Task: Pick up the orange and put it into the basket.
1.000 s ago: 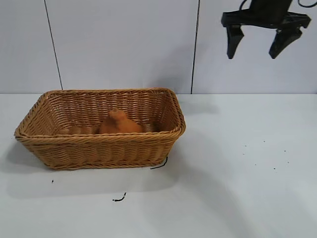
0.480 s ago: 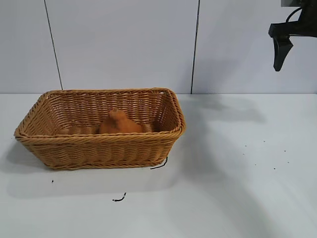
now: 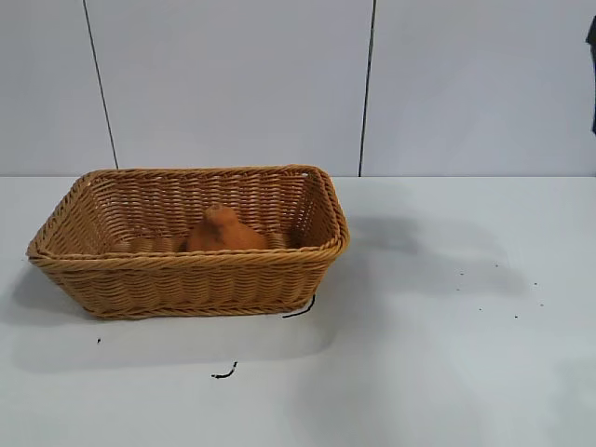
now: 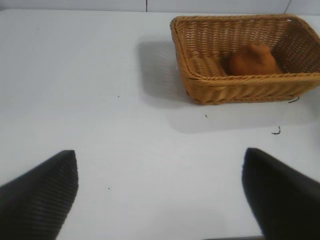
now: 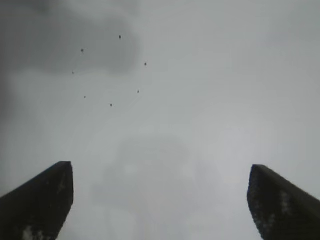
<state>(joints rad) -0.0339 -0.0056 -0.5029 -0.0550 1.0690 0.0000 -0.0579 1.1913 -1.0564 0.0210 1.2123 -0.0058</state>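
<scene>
The orange, a dull-orange lump with a knob on top, lies inside the tan wicker basket at the left of the table. Both also show in the left wrist view, the orange in the basket. My left gripper is open and empty, held above bare table well away from the basket. My right gripper is open and empty above the speckled right part of the table; only a dark sliver of it shows at the exterior view's right edge.
A short black strand lies by the basket's front right corner and another lies in front of it. Small dark specks dot the table at the right. A white panelled wall stands behind.
The right gripper has moved away to the right and almost out of the exterior view. The orange and basket have not moved.
</scene>
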